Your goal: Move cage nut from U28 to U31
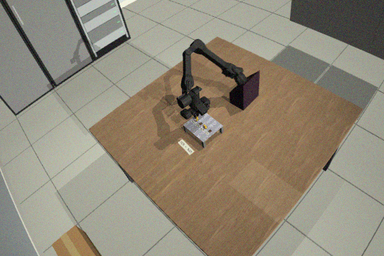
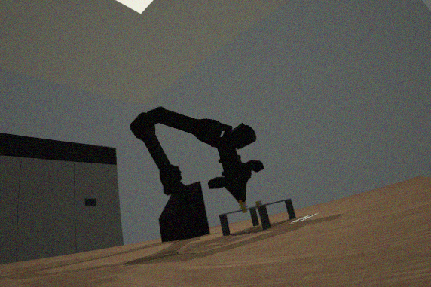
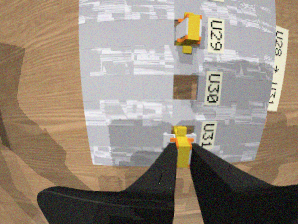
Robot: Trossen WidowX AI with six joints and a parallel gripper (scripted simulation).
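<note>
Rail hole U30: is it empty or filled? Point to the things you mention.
Empty: in the wrist view, brown wood shows through the hole [image 3: 185, 87] beside its label.

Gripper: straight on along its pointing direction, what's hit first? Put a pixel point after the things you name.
Probably the rail plate [image 1: 211, 123] [image 3: 135, 90] at hole U31, met by the held cage nut [image 2: 243, 206] [image 3: 183, 152]; exact depth is unclear.

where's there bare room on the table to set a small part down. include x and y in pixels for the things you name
Bare wood lies between the rail plate [image 1: 215, 125] [image 3: 127, 90] and the table's near right edge, and more past the paper label [image 1: 186, 146] [image 3: 278, 70]. It is crowded at U31, where the jaws hold a cage nut [image 1: 197, 119] [image 2: 243, 206] [image 3: 183, 152].
</note>
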